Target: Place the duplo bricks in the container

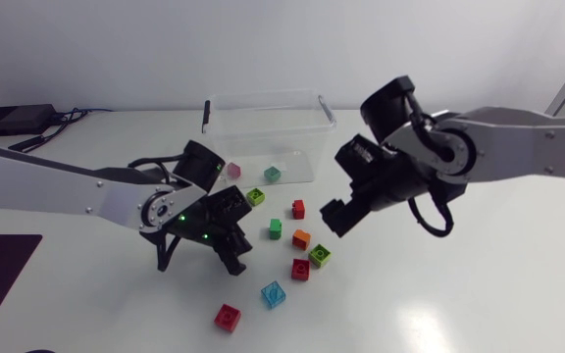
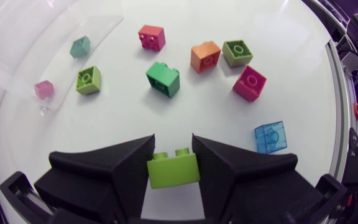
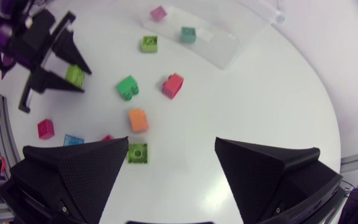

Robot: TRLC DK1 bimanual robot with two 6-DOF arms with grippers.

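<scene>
Holding in left end effector (image 2: 173,144): one lime-green plastic two-stud duplo brick (image 2: 173,168), pinched from both sides between the black wedge fingers; short of the container, near its front left.
Right end effector (image 3: 171,143): fingers spread wide, nothing between them; hangs above the loose bricks, near the container's right end.
Container: clear rectangular plastic container (image 1: 263,96), open-topped, at the far side of the white tabletop (image 1: 459,294).
Inside container: two items, both close to the front wall: pale pink translucent square brick (image 1: 232,170); teal square brick (image 1: 273,174).
Loose on tabletop, nearest container: lime square brick (image 1: 255,196), just outside the front wall.
Loose on tabletop, middle cluster: small red brick (image 1: 298,208); dark green two-stud brick (image 1: 276,228); orange square brick (image 1: 301,238); olive-green square brick (image 1: 319,256); crimson square brick (image 1: 301,269).
Loose on tabletop, nearest edge: translucent blue square brick (image 1: 273,293); red square brick (image 1: 228,316), apart from the cluster.
Count: eleven bricks in view.
Done: two of eleven placed.
In hand: one, gripped but not yet over the container.
Left: eight untouched on the tabletop, plus the held one to drop in.
Progress, as judged: early; well under a quarter complete.
Step in hand, as judged: carrying the lime-green brick to the container, with the empty right end effector free to take one from the middle cluster beneath it.
</scene>
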